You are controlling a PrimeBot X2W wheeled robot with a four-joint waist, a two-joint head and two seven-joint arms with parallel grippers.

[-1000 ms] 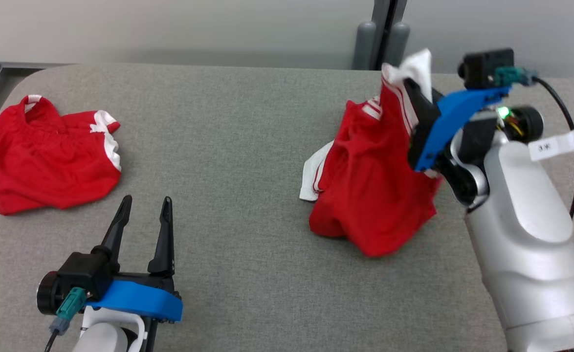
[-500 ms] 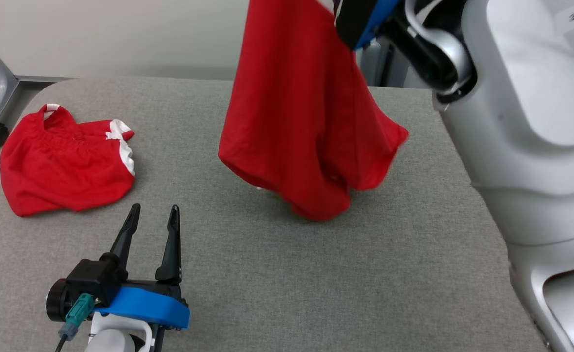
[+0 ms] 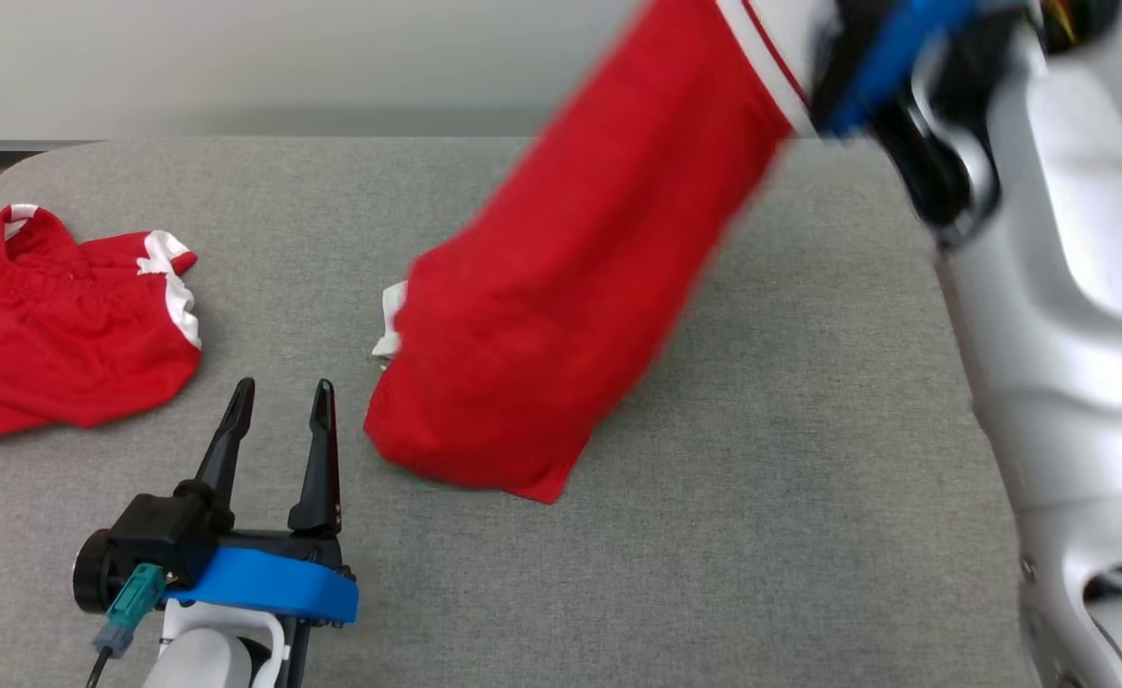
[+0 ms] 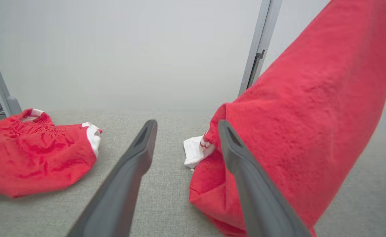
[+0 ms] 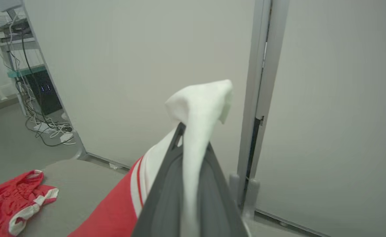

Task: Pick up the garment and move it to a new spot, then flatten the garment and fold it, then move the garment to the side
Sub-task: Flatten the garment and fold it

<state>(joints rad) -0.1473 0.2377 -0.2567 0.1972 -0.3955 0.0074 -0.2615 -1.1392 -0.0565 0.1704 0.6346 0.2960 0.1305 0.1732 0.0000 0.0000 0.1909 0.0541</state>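
Note:
The garment (image 3: 561,315) is red with white trim and hangs in a slant from the upper right down to the table's middle. Its lower end rests on the grey cloth just right of my left gripper (image 3: 284,392). My right gripper (image 5: 183,131) is raised high and shut on the garment's white trim (image 5: 199,105), which drapes over the fingers. My left gripper stands open with nothing between its fingers, and the garment (image 4: 304,125) is beyond its right finger (image 4: 245,177) in the left wrist view.
A second red garment (image 3: 54,334) with white trim lies crumpled at the table's left edge. The grey table (image 3: 809,526) ends at a pale wall behind. My right forearm (image 3: 1058,315) takes up the right side. A grey post (image 4: 258,59) stands behind the table.
My right gripper has lifted the garment off the table and swung it left; its lower end now trails on the table by my left gripper. The head camera shifted. The left gripper stayed.

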